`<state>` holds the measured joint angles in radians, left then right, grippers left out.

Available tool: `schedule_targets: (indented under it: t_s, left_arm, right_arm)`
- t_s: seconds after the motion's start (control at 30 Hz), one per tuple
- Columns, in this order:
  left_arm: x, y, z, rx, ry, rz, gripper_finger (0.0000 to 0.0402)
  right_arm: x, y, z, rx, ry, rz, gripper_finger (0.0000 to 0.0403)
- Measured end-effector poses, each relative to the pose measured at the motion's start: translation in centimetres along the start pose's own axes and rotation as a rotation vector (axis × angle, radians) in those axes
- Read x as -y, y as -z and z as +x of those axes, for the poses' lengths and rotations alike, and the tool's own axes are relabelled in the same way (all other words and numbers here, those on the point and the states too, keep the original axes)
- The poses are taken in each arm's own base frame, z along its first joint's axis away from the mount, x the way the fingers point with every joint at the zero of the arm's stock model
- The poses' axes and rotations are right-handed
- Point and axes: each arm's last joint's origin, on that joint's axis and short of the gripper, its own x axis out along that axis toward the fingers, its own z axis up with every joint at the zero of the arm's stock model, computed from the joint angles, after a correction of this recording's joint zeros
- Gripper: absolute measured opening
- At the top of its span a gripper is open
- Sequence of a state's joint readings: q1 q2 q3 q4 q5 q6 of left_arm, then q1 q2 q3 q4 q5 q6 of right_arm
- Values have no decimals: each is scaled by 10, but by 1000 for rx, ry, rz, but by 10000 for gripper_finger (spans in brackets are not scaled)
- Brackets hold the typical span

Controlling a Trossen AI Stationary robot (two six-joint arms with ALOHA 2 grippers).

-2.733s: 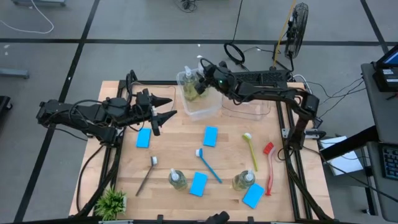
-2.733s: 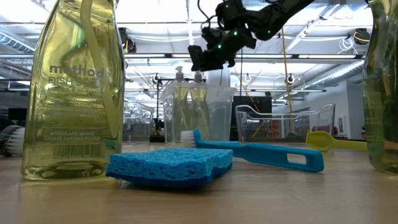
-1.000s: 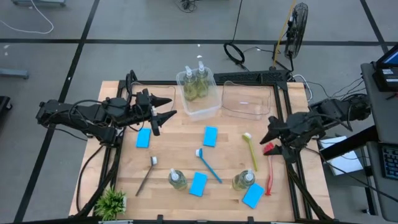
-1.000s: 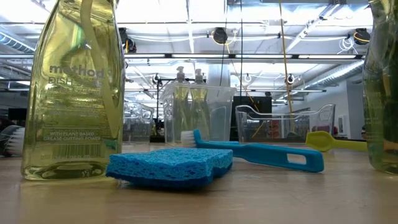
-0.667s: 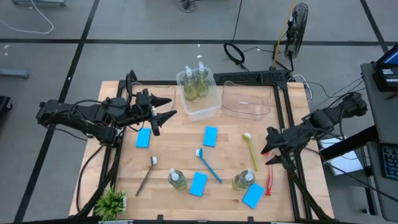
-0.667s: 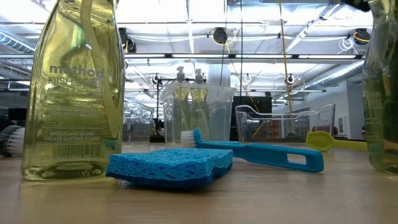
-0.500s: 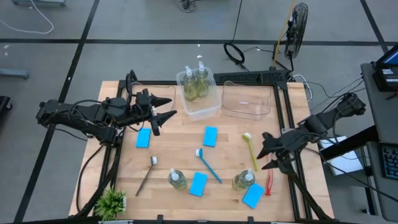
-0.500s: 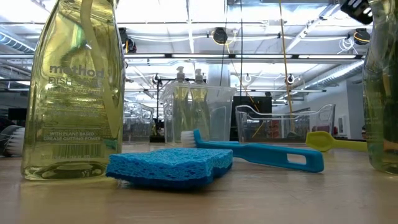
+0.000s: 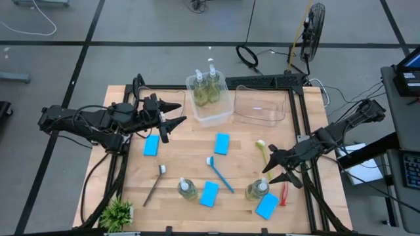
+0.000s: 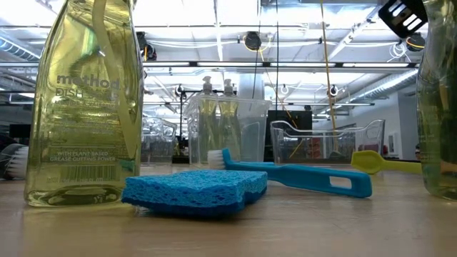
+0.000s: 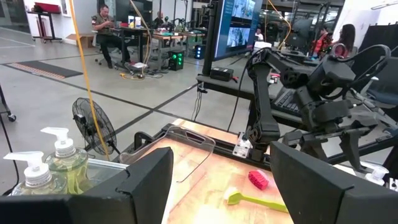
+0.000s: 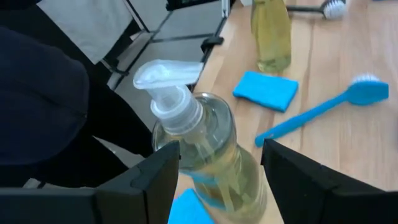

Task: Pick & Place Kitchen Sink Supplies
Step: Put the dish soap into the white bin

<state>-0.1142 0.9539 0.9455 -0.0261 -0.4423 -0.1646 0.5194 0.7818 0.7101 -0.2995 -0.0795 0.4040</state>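
- Fingers of the right gripper (image 9: 274,167) stood spread, holding nothing, at the lower right of the high view, just beside a soap bottle (image 9: 258,190).
- That soap bottle (image 12: 211,155) was clear, yellow-green, with a white pump.
- Left gripper (image 9: 172,113) hovered with fingers spread at upper left, empty.

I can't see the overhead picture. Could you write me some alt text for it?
Seen from above, the right gripper, fingers open, reaches toward a clear yellow-green soap bottle with a white pump near the wooden table's front right. Two more such bottles stand in a clear plastic bin at the back. The left gripper hangs open over the left side.
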Motion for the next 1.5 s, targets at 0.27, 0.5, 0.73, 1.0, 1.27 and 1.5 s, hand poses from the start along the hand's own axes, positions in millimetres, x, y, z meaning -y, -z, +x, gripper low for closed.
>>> schedule_targets:
  t_s: [0.27,0.5,0.73,1.0,1.27,1.5]
  left_arm:
    - [0,0,0,0,0,0,269]
    - [0,0,0,0,0,0,269]
    - [0,0,0,0,-1,0,269]
    - [0,0,0,0,-1,0,269]
    - [0,0,0,1,-1,-1,269]
    - [0,0,0,1,-3,-2,269]
  right_arm:
    - [1,2,5,62,-26,-36,215]
    - [5,10,11,80,-36,-38,213]
    - [6,11,14,146,-61,-81,212]
    - [6,16,17,151,-73,-101,212]
    - [-4,19,17,147,-125,-122,212]
    - [-3,17,17,182,-53,-158,212]
